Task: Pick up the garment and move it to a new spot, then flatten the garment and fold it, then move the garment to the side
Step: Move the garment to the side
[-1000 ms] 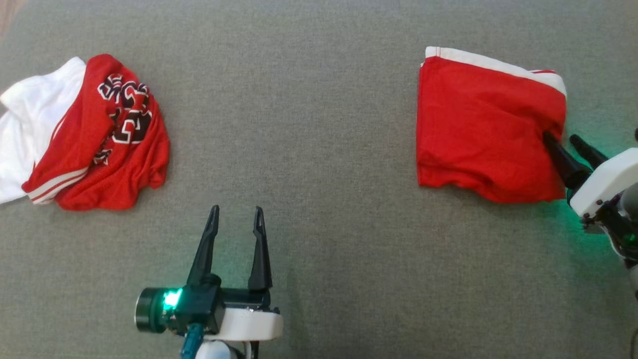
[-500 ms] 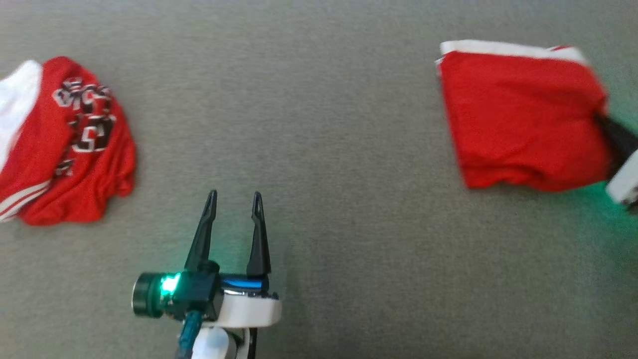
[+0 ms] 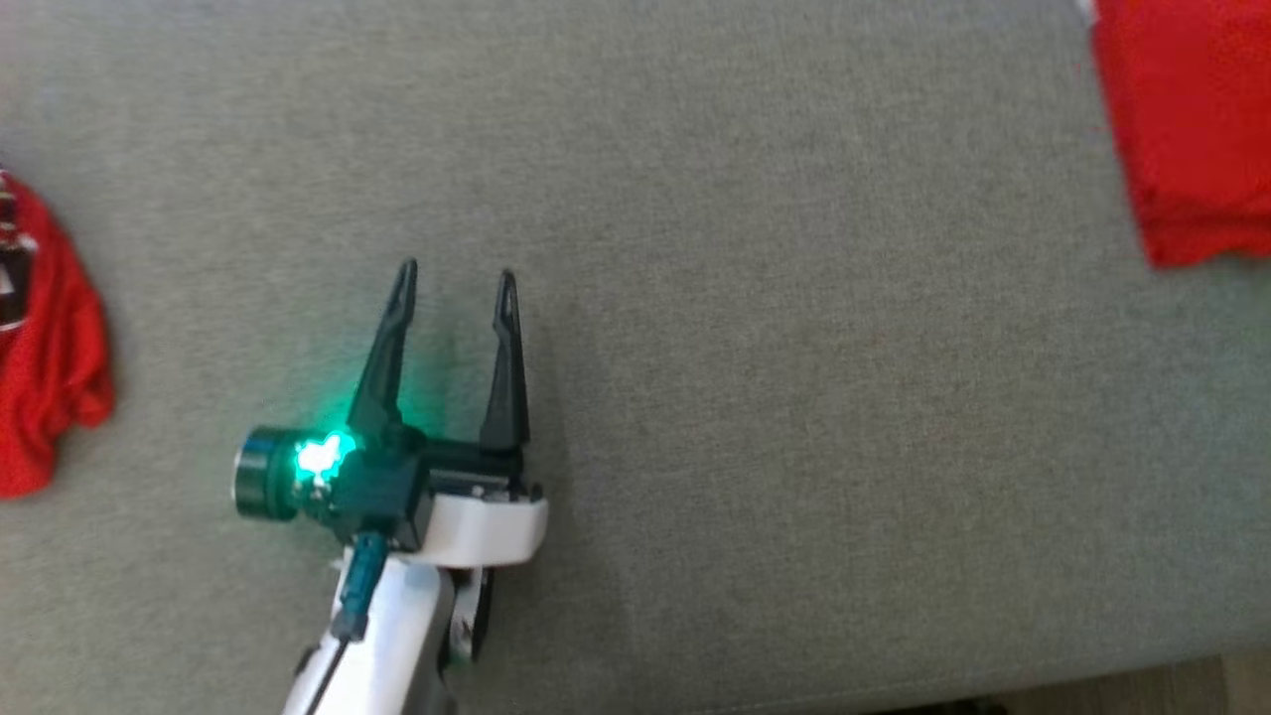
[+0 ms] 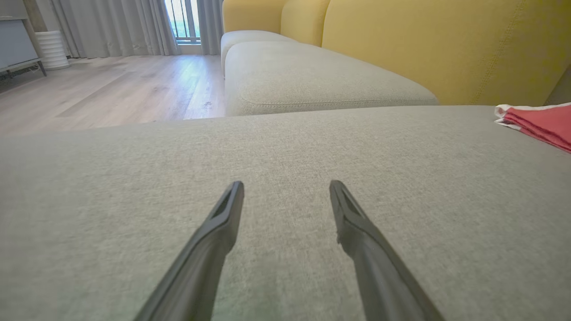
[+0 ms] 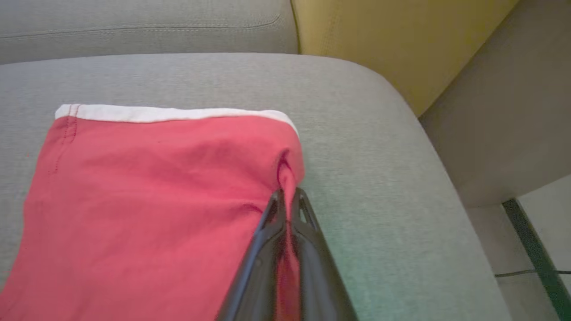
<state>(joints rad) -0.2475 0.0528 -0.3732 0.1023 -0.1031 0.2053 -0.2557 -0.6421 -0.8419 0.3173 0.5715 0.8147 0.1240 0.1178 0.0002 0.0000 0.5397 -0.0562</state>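
Right wrist view: right gripper [image 5: 289, 196] clenched on a pinch of the folded red garment [image 5: 156, 187] at its right edge, cloth puckered up between the two dark tips. Garment spread from there toward that view's left, flat on the grey seat cushion [image 5: 401, 169], white band [image 5: 169, 113] along the far side; long axis unclear, near edge cut off by the frame. Head view: left gripper [image 3: 455, 283] released and empty over bare cushion, well apart from the garment at the upper right corner; right arm plainly the nearer. Likely next: the right gripper opens and lets go of the garment. Mostly out of frame in the head view: the garment, and a second red garment [image 3: 40, 397] at the left edge.
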